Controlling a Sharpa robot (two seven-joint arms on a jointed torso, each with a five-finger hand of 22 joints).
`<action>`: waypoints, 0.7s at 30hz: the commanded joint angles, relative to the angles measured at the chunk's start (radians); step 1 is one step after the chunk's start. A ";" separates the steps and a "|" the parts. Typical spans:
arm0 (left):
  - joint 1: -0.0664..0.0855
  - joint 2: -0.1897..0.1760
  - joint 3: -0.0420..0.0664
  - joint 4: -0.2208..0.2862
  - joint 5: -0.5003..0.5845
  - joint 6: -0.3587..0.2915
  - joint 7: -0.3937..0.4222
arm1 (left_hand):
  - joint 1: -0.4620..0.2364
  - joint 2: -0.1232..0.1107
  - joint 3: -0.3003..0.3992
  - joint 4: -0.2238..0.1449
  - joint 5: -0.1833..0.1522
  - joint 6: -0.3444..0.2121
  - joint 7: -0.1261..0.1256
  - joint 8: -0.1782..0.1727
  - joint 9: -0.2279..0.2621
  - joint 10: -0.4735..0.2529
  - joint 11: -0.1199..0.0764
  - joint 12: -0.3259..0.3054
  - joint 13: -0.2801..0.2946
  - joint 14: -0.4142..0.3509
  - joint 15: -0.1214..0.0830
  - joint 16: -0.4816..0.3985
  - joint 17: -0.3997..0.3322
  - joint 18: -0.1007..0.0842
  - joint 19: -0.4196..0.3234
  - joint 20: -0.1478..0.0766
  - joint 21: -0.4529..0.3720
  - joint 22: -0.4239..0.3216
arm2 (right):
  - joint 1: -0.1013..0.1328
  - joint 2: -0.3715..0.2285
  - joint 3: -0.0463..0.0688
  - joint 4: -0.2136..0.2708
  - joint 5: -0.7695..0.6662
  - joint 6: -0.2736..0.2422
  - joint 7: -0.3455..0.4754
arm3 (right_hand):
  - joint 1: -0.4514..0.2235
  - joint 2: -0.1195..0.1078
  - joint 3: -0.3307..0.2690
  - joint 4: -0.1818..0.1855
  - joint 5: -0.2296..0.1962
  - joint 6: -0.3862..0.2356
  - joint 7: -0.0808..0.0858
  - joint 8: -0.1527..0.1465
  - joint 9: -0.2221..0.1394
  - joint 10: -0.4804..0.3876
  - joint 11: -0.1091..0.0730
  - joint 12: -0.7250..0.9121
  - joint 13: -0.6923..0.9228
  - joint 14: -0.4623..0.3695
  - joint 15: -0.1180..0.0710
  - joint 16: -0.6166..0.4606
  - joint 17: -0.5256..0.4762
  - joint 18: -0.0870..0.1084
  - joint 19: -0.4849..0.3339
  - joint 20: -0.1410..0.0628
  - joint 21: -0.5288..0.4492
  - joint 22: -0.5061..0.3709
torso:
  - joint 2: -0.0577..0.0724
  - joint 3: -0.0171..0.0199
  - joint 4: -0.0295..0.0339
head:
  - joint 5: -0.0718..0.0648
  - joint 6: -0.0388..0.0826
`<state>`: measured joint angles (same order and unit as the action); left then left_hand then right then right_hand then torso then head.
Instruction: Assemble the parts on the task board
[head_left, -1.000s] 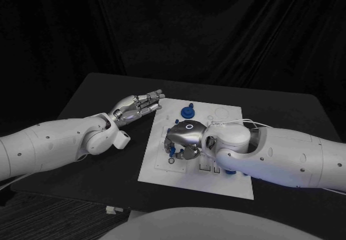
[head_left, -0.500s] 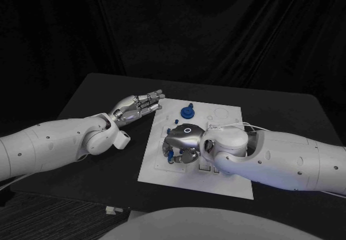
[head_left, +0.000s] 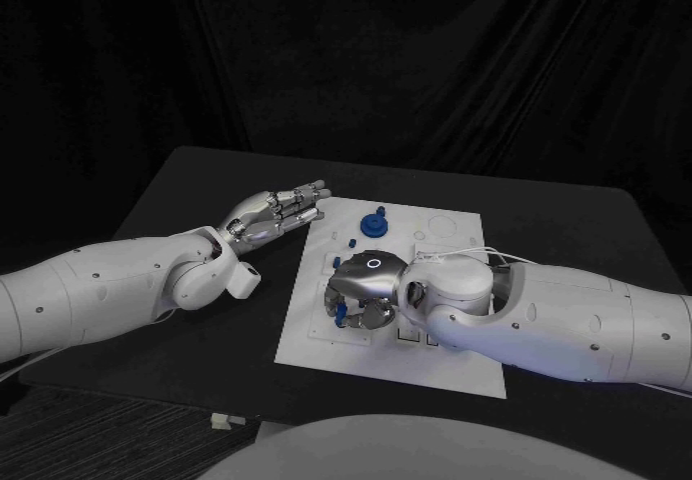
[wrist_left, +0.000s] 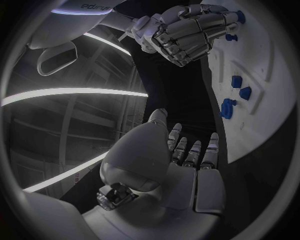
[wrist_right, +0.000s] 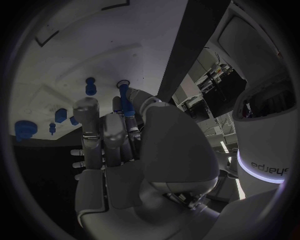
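Surface (head_left: 173, 330): black, carrying the white task board at its middle.
Task board (head_left: 459, 372): flat rigid plate; looks stiff and light, probably apt to slide if pushed sideways.
Right arm: reaches in across the near half of the board, wrist bent so the palm faces down.
Left arm: lies along the surface beside the board's left edge.
Right hand (head_left: 364, 288): hunched over the board's left-middle, fingers curled; the right wrist view shows a slim blue peg (wrist_right: 127, 101) pinched between thumb and fingers, its tip at a ringed socket in the board.
Left hand (head_left: 274, 212): holds nothing, fingers straight and close together, tips at the board's far left corner.
Blue knob (head_left: 376, 221): stands on the board's far part, clear of both hands.
Peg handling: likely hard, light, smooth plastic; best held by the shaft near its upper end, kept upright.
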<state>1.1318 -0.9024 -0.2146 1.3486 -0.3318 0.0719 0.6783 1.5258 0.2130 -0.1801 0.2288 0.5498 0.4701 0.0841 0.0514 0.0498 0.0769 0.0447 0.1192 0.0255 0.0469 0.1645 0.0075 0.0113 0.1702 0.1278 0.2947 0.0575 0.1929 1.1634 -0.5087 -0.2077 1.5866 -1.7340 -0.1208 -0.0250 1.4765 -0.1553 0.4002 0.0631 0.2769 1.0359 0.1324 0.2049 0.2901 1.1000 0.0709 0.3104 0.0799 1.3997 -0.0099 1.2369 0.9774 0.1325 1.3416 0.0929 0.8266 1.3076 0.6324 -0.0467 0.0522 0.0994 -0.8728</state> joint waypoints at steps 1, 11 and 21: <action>-0.001 0.002 0.001 0.001 0.007 0.015 0.071 | 0.004 0.003 0.006 -0.001 0.003 0.004 0.000 0.005 0.001 -0.003 0.007 0.005 0.001 0.004 0.005 0.007 0.001 -0.010 0.002 -0.001 0.004 -0.001 | -0.004 0.001 0.000 -0.001 -0.007 0.020 -0.009 | 0.010 0.000 0.003 -0.008 0.008 -0.008 0.002 -0.007 -0.001 0.004 0.002 -0.004 0.002 -0.008 0.003 -0.004 -0.002 -0.004 -0.009 0.001 -0.006 0.094 | 0.000 -0.0003 0.0003 | 0.000 0.000; -0.002 0.003 0.001 0.000 0.007 0.019 0.068 | 0.005 0.004 0.009 -0.002 0.003 0.012 0.002 0.007 0.002 -0.002 0.009 0.006 0.001 0.004 0.006 0.007 0.002 -0.011 0.003 -0.001 0.004 0.000 | -0.008 -0.001 0.000 -0.003 -0.007 0.032 -0.014 | 0.011 -0.002 0.006 -0.014 0.015 -0.014 0.004 -0.013 -0.002 -0.001 0.005 -0.009 0.001 -0.012 0.004 -0.008 -0.008 -0.003 -0.014 0.002 -0.013 0.093 | 0.000 0.0000 0.0004 | 0.002 0.000; -0.002 0.006 0.001 -0.002 0.007 0.025 0.064 | 0.007 0.005 0.012 -0.003 0.003 0.023 0.006 0.009 0.003 -0.001 0.013 0.007 0.002 0.004 0.007 0.007 0.002 -0.012 0.004 -0.001 0.004 -0.001 | -0.009 -0.003 0.000 -0.003 -0.007 0.039 -0.015 | 0.011 -0.003 0.007 -0.017 0.016 -0.016 0.003 -0.016 -0.002 -0.004 0.006 -0.012 0.001 -0.014 0.005 -0.008 -0.009 -0.003 -0.016 0.003 -0.014 0.093 | 0.000 0.0001 0.0005 | 0.000 0.000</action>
<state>1.1308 -0.8987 -0.2146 1.3458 -0.3318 0.0822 0.6783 1.5258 0.2130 -0.1718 0.2261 0.5498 0.4881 0.0911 0.0561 0.0517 0.0766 0.0519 0.1230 0.0255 0.0506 0.1682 0.0075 0.0112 0.1701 0.1278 0.2947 0.0575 0.1930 1.1595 -0.5106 -0.2055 1.5848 -1.7338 -0.1040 -0.0260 1.4805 -0.1597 0.4072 0.0508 0.2864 1.0251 0.1362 0.1945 0.2888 1.0998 0.0710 0.3048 0.0804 1.3926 -0.0027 1.2315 0.9679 0.1325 1.3306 0.0964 0.8172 1.3074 0.6326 -0.0467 0.0526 0.0988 -0.8728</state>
